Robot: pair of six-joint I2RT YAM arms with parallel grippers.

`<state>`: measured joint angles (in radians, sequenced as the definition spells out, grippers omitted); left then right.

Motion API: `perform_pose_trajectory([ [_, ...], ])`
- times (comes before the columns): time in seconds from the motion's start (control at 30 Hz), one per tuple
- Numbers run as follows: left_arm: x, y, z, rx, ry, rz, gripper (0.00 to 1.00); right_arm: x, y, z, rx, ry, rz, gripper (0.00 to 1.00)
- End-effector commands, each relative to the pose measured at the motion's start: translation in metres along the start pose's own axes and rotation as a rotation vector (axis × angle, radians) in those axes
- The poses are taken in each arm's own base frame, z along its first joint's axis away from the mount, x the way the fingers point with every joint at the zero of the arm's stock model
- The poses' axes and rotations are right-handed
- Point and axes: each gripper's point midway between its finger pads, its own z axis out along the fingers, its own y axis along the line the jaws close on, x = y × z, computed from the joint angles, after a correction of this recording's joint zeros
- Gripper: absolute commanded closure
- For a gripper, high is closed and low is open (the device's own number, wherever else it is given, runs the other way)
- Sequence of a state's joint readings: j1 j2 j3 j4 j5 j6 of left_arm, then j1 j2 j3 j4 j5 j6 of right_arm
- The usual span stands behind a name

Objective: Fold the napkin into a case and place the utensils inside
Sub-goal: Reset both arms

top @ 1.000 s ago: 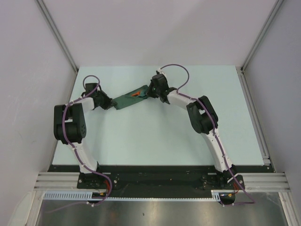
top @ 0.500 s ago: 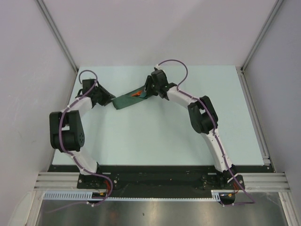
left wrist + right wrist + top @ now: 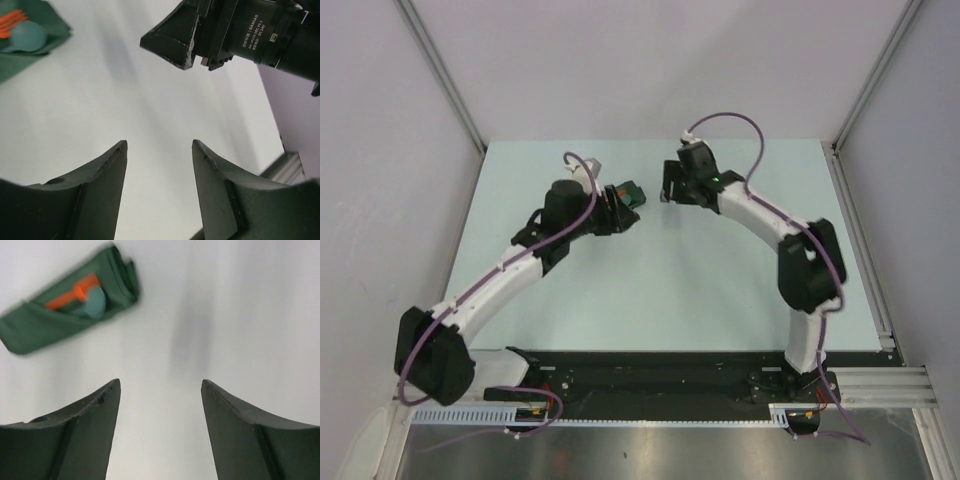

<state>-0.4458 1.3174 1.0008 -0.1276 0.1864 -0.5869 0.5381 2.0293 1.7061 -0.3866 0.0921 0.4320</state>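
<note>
The napkin lies on the table as a narrow dark green case [image 3: 60, 315]. The utensils sit in its open end: an orange-red piece [image 3: 75, 292] and a teal piece [image 3: 95, 302]. From above only the case's end [image 3: 632, 193] shows, the rest being hidden under my left wrist. My left gripper [image 3: 159, 142] is open and empty, with the case [image 3: 30, 55] off to its upper left. My right gripper [image 3: 161, 381] is also open and empty, apart from the case, just to its right in the top view [image 3: 668, 192].
The pale table [image 3: 650, 290] is bounded by grey walls at the back and both sides. A metal rail [image 3: 860, 240] runs along its right edge. In the left wrist view the right arm's black fingers [image 3: 170, 40] hang close ahead.
Both grippers have opened and let go of the case's ends. The left arm swung right over the case; the right gripper drew back to the right.
</note>
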Motion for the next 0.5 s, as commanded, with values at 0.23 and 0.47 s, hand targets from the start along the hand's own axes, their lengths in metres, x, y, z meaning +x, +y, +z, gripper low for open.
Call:
perform_pose_trajectory([
  [0.23, 0.111, -0.113, -0.038, 0.367, -0.014, 0.272, 0.34, 0.085, -0.095, -0.174, 0.09, -0.156, 0.089, 0.0],
  [0.47, 0.13, -0.126, -0.053, 0.446, -0.061, 0.296, 0.28, 0.121, -0.081, -0.205, -0.079, -0.222, 0.212, 0.0],
])
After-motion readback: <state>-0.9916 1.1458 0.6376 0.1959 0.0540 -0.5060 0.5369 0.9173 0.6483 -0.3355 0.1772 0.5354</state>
